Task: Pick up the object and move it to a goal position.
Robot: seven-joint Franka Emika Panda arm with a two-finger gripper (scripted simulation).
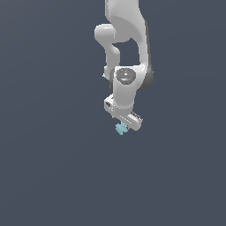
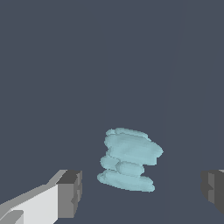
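Note:
The object (image 1: 121, 128) is a tiny light cyan, lumpy piece, just below the white gripper (image 1: 125, 126) at the end of the arm in the exterior view. In the wrist view the object (image 2: 129, 159) looks like a stack of knobbly layers and lies between the two fingers. The gripper (image 2: 141, 192) is open. Its grey pads (image 2: 70, 192) stand wide apart on either side of the object, and neither touches it. Whether the object rests on the dark surface or sits above it cannot be told.
The white arm (image 1: 126, 39) reaches down from the top of the exterior view. Around it there is only a flat dark blue-grey ground (image 1: 53, 167). No other objects, edges or goal marker show.

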